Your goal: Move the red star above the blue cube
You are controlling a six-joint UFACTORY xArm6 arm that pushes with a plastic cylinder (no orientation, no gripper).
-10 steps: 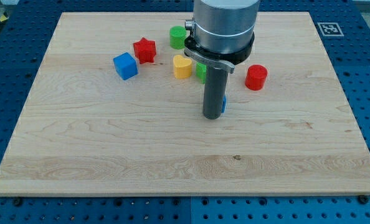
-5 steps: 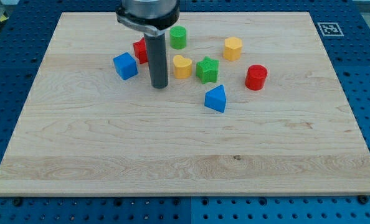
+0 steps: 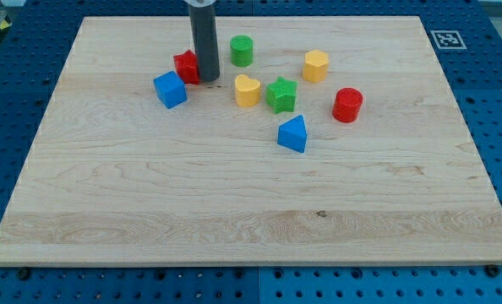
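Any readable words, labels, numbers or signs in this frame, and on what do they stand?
No readable words or numbers anywhere.
Fiducial marker: a black-and-white square pattern on the blue surface just outside the wooden board's top right corner in the view; a code, not text.
Blocks and rod: no markings visible.

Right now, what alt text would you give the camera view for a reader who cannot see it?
My tip stands against the right side of the red star, which sits just up-right of the blue cube on a wooden board. Six more coloured blocks lie to the right.
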